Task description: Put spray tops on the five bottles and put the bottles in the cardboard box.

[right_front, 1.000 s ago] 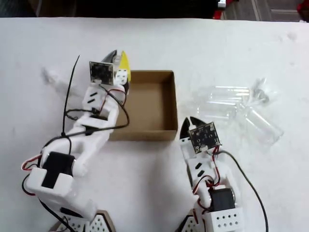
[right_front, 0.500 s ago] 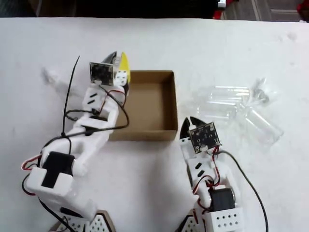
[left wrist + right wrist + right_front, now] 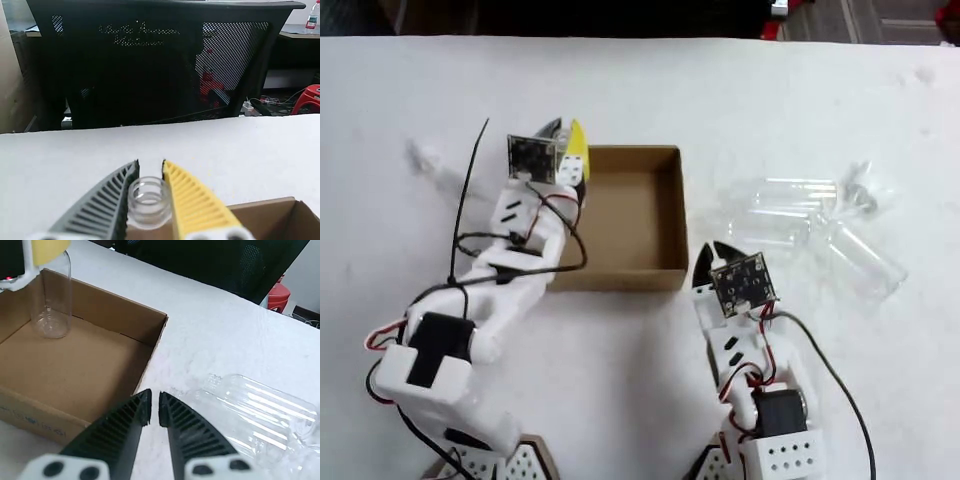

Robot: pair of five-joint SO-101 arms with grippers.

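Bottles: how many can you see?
4 clearly: one bottle upright in the left end effector, in the box; three bottles lying heaped right of it. Overlap may hide more.

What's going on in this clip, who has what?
The left gripper is clamped on the neck of a clear bottle, holding it upright inside a corner of the cardboard box. The neck is open, with no spray top on it, and I cannot tell whether its base touches the box floor. The right gripper holds nothing, fingers almost together, just outside the box. The other bottles lie on their sides on the table beside the box.
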